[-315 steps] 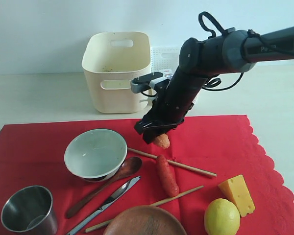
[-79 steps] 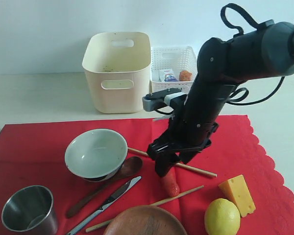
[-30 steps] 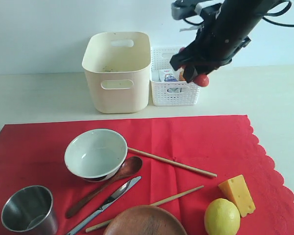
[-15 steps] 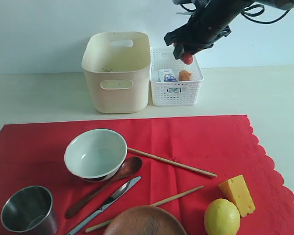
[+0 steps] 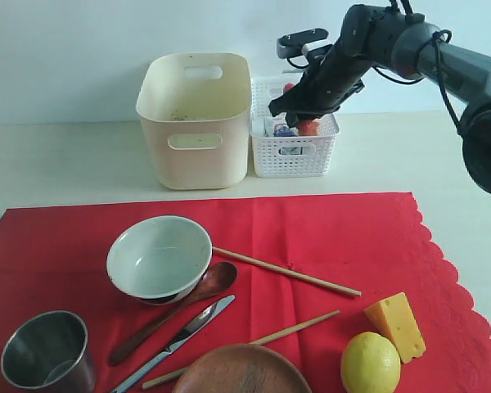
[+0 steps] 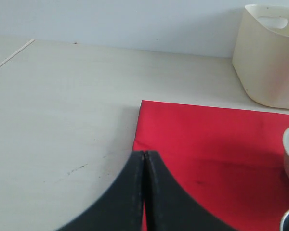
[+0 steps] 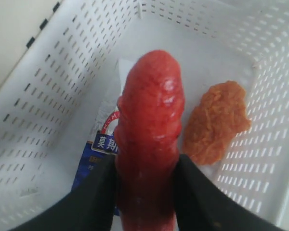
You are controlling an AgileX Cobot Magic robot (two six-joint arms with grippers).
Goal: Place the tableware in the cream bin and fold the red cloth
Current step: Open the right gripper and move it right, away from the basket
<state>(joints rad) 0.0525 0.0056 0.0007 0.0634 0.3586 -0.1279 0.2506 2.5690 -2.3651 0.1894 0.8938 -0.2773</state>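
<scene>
While gripping a sausage (image 7: pixel 149 120), the right tool (image 7: pixel 147 202) hangs over the basket (image 7: pixel 53 106).

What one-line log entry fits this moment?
right claw: shut on sausage over basket | left claw: shut, empty | bowl, cup: on cloth | cloth: unfolded

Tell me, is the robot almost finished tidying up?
No. Only snacks so far: an orange piece lies in the white basket, and the right gripper holds the sausage over it. The bowl, cup, spoon, knife, chopsticks and plate sit on the red cloth, none in the cream bin, and the cloth lies flat, unfolded. The lemon and cheese wait.
</scene>
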